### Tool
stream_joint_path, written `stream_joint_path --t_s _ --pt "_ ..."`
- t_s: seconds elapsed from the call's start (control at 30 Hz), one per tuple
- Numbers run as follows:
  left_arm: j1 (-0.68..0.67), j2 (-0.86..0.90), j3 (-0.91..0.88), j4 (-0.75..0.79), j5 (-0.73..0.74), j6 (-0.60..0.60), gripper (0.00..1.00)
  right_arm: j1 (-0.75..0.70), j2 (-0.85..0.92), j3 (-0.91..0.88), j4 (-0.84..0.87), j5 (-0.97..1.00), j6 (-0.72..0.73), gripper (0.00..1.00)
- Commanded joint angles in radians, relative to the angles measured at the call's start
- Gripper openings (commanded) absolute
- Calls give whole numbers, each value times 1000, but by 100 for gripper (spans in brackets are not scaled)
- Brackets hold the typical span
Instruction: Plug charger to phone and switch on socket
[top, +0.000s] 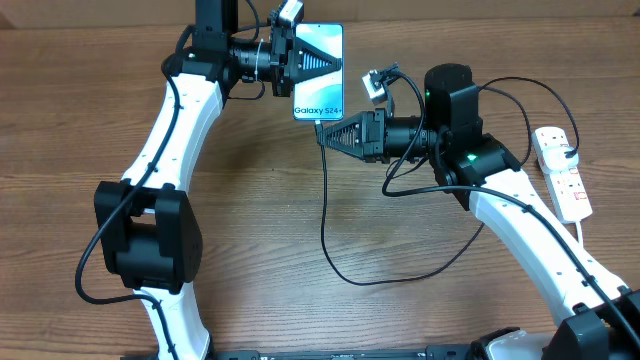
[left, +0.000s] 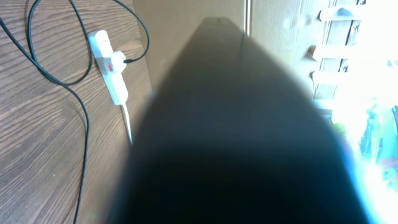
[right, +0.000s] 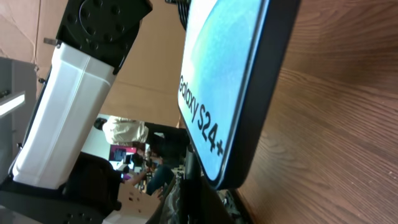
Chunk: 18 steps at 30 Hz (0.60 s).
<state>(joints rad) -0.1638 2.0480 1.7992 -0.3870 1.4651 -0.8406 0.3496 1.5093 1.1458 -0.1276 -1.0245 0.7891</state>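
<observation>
The phone, its blue screen reading "Galaxy S24+", is at the back centre of the table with my left gripper shut on it from the left. Just below the phone's lower edge my right gripper is shut on the plug tip of the charger. The thin black cable loops down and round to the right. In the right wrist view the phone fills the centre and the dark plug meets its lower edge. Whether it is seated I cannot tell. The socket, white with red switches, lies at the far right.
In the left wrist view the phone's dark edge blocks most of the frame. The socket and the cable lie on the wood to its left. The left arm's white link stands to the left of the phone.
</observation>
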Motion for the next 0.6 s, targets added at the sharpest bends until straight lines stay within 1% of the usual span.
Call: stream_joint_path --t_s 0.0,0.17,0.57 --pt "-13 6 5 2 55 2 4 -1 0 5 31 106 38 4" --pt "-13 7 5 -1 55 -13 4 14 0 5 30 172 57 4" --pt "-13 7 5 -2 72 -21 4 37 0 5 33 261 79 4"
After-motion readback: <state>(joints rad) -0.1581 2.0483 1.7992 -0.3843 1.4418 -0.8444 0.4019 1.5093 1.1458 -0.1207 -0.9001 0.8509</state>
